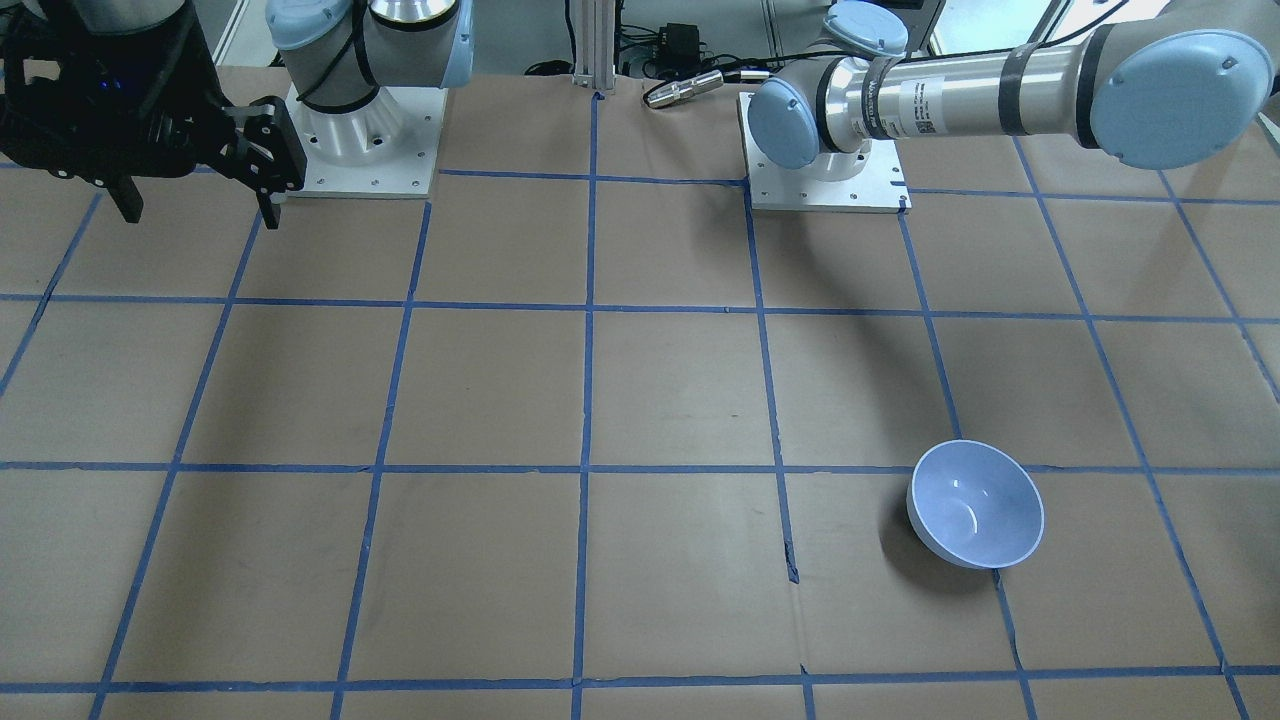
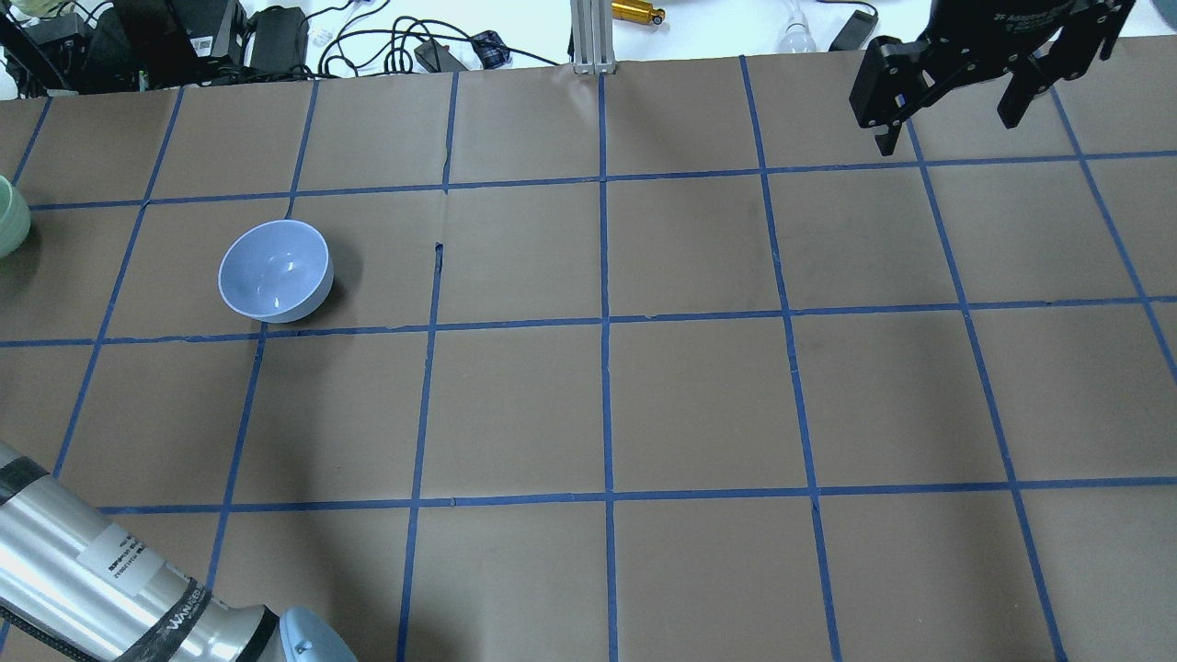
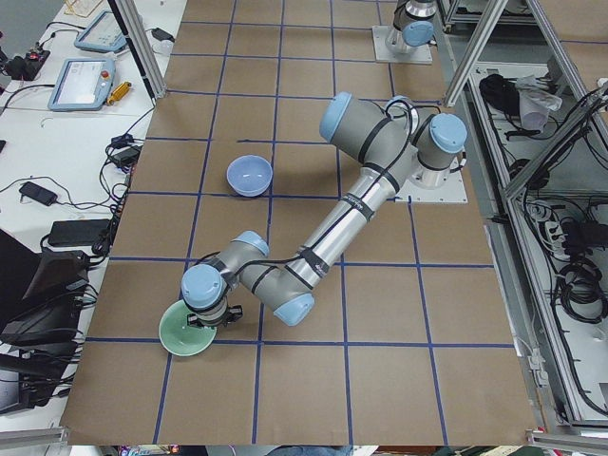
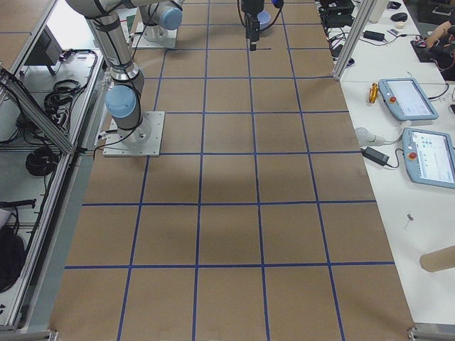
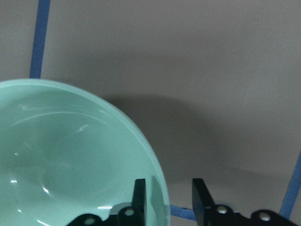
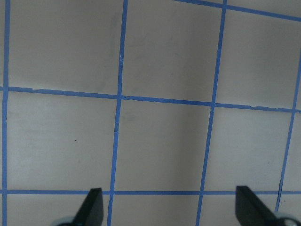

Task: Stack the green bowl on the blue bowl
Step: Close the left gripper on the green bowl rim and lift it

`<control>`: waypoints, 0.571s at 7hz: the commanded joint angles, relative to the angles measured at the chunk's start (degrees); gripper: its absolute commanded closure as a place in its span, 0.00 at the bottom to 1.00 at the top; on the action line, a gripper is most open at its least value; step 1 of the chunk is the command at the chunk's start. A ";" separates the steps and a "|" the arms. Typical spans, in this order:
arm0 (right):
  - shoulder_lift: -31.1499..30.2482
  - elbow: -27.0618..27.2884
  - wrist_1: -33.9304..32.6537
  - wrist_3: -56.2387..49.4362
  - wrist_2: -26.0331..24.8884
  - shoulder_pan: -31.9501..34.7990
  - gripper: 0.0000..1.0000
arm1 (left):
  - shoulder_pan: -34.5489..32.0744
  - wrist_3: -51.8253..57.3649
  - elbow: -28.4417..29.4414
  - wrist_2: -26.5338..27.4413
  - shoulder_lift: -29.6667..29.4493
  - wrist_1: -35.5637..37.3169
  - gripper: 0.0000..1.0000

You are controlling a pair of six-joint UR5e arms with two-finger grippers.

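Note:
The green bowl [image 5: 70, 160] sits on the table at its left end; only its edge shows in the overhead view [image 2: 9, 216], and the whole bowl shows in the exterior left view [image 3: 190, 332]. My left gripper [image 5: 169, 200] is down at the bowl's rim, one finger inside and one outside, with a gap still showing at the outer finger. The blue bowl [image 2: 274, 271] stands upright and empty, apart from it, and also shows in the front view [image 1: 975, 503]. My right gripper [image 2: 947, 124] hangs open and empty above the far right of the table.
Brown paper with a blue tape grid [image 2: 607, 322] covers the table. Cables and boxes [image 2: 276, 37] lie beyond the far edge. A metal post [image 2: 588, 37] stands at the far middle. The arm bases [image 1: 365, 150] are bolted at the robot's side.

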 commanded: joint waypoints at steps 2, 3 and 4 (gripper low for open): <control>0.00 0.00 0.00 0.00 0.00 0.00 0.00 | 0.00 0.12 0.00 -0.07 0.03 0.02 1.00; 0.00 0.00 0.00 0.00 0.00 0.00 0.00 | -0.09 0.30 0.00 -0.15 0.12 0.02 1.00; 0.00 0.00 0.00 0.00 0.00 0.00 0.00 | -0.09 0.30 0.00 -0.15 0.12 0.02 1.00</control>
